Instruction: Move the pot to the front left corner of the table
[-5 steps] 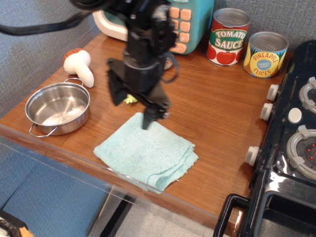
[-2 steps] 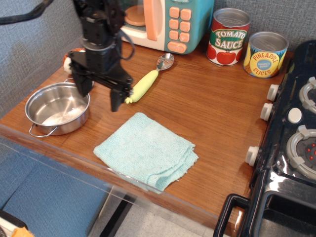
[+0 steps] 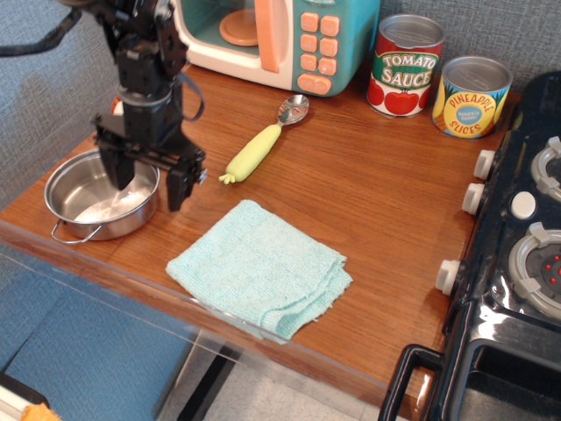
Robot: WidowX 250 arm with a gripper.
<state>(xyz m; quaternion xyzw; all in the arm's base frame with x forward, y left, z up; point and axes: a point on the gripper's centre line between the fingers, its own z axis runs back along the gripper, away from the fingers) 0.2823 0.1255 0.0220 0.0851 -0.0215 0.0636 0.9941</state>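
The pot [image 3: 92, 203], a small shiny steel one with thin wire loop handles, sits near the front left corner of the brown wood table [image 3: 377, 210]. My gripper [image 3: 149, 180] hangs open just over the pot's right rim: one finger is over the inside of the pot, the other outside it to the right. The jaws are spread wide and hold nothing. The arm hides the pot's far rim and whatever lies behind it.
A light blue cloth [image 3: 259, 269] lies at the front middle. A spoon with a yellow-green handle [image 3: 260, 145] lies behind it. A toy microwave [image 3: 280, 35] and two cans [image 3: 405, 66] stand at the back. A black toy stove [image 3: 517, 254] fills the right side.
My gripper has moved left from above the cloth, past the spoon, to the pot's right rim, and has come lower. The pot and the other things have not moved.
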